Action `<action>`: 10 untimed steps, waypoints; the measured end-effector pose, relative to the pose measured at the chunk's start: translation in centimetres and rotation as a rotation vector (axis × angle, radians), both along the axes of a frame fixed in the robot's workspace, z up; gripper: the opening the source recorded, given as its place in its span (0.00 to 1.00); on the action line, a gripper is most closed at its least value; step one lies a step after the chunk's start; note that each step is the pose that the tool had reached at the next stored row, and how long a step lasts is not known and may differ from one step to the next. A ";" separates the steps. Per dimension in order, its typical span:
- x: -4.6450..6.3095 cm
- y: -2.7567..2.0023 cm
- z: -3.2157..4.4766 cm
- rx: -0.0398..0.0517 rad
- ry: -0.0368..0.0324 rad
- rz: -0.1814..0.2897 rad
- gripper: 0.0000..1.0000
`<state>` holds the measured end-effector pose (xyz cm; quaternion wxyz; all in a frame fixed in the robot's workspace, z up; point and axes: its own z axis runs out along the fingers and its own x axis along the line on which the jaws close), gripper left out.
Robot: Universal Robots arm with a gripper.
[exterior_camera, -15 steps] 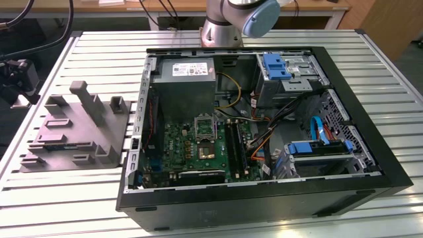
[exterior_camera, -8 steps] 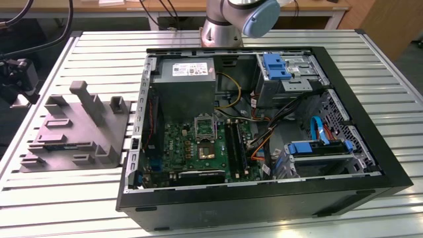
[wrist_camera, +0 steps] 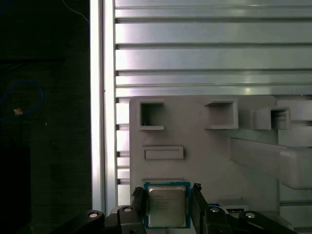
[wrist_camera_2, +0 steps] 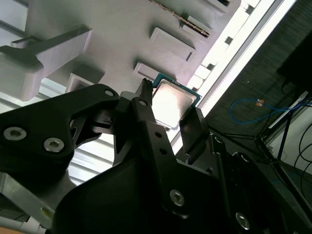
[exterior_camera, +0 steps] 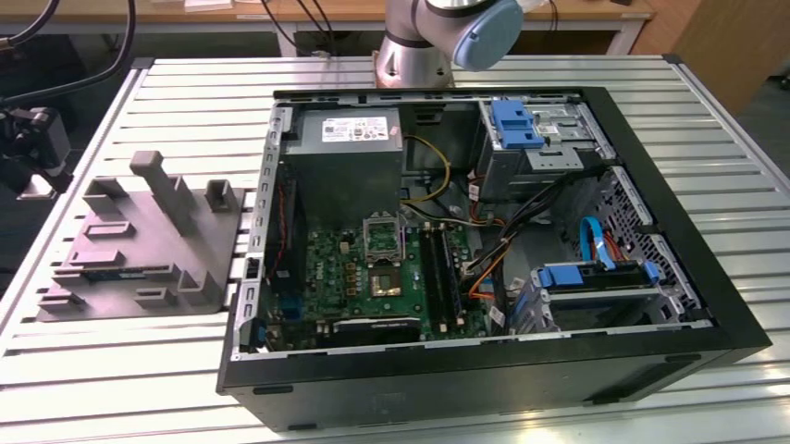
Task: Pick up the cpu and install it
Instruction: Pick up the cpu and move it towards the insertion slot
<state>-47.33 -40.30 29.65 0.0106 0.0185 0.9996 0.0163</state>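
One open black metal computer case point(exterior_camera: 494, 375) stands on the slatted aluminium worktop point(exterior_camera: 136, 379), one grey plastic tray point(exterior_camera: 114, 236) at the exterior view's left; one silvery square cpu point(wrist_camera: 166, 205); two black fingers point(wrist_camera: 198, 207).

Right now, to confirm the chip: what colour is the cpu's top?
The cpu is silvery-grey on top, teal-edged; clearest in the first wrist view.

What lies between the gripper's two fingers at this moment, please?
The cpu lies there, its edges against the gripper's fingers, over the grey tray, as both wrist views show.
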 end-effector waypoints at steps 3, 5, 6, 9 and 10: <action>0.0 0.00 0.06 0.0000 0.0000 0.000 0.47; 0.0 0.00 0.08 0.0001 -0.0001 0.000 0.47; 0.0 0.00 0.09 0.0001 -0.0002 0.000 0.47; 0.0 0.00 0.16 0.0000 0.0000 0.000 0.47; 0.0 0.00 0.20 -0.0001 0.0001 0.000 0.47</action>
